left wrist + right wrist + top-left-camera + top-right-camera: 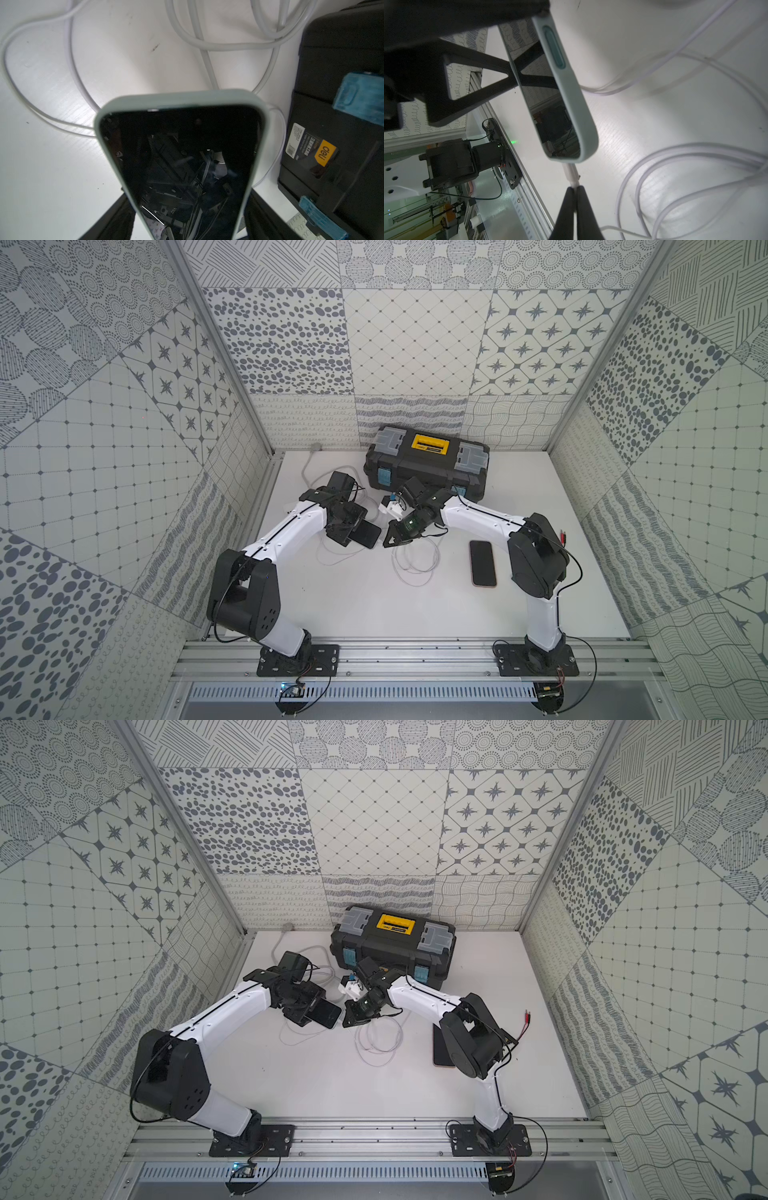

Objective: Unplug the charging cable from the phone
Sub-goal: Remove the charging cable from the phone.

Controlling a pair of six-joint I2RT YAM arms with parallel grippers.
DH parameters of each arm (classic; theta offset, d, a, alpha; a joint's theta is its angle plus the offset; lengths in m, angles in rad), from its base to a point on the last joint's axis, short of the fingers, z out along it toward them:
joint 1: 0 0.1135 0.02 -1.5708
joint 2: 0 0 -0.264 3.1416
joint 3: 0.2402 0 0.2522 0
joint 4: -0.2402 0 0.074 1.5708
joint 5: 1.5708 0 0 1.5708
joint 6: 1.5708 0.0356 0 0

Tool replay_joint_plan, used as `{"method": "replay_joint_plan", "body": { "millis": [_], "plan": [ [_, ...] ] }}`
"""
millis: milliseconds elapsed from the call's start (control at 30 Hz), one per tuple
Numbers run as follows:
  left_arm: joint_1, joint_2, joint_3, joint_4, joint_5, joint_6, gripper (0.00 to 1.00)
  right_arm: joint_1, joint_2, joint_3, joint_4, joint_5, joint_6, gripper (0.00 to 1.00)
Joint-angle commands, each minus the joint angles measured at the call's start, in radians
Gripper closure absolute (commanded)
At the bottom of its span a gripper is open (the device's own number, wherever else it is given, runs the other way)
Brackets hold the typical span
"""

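The phone (366,534) (327,1013), dark-screened in a pale green case, hangs over the middle of the white table. My left gripper (353,531) (188,207) is shut on its two long edges, and its screen (187,155) fills the left wrist view. The white charging cable's plug (572,174) meets the phone's bottom end (571,154). My right gripper (388,541) (574,188) is shut on the plug just behind that end. From there the cable (415,568) (675,166) falls in loose loops on the table. Whether the plug still sits in the port I cannot tell.
A black toolbox (428,464) with a yellow handle stands at the back, close behind both wrists. Loose cable lies between the grippers and the toolbox. A second dark phone (483,563) lies flat beside the right arm. A thicker grey cord (307,472) runs to the back left.
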Motion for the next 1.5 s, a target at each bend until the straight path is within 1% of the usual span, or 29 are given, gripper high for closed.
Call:
{"method": "replay_joint_plan", "body": {
  "millis": [0,1167,1467],
  "plan": [
    [0.016,-0.021,-0.008,0.032,0.006,0.015,0.66,0.001,-0.032,-0.021,0.007,0.013,0.004,1.0],
    [0.041,-0.027,-0.025,0.059,0.029,0.014,0.73,-0.009,-0.06,-0.053,0.015,0.018,0.006,1.0],
    [0.044,-0.039,-0.035,0.057,0.027,0.016,0.73,-0.02,-0.077,-0.076,0.028,0.043,0.021,1.0]
  ]
}}
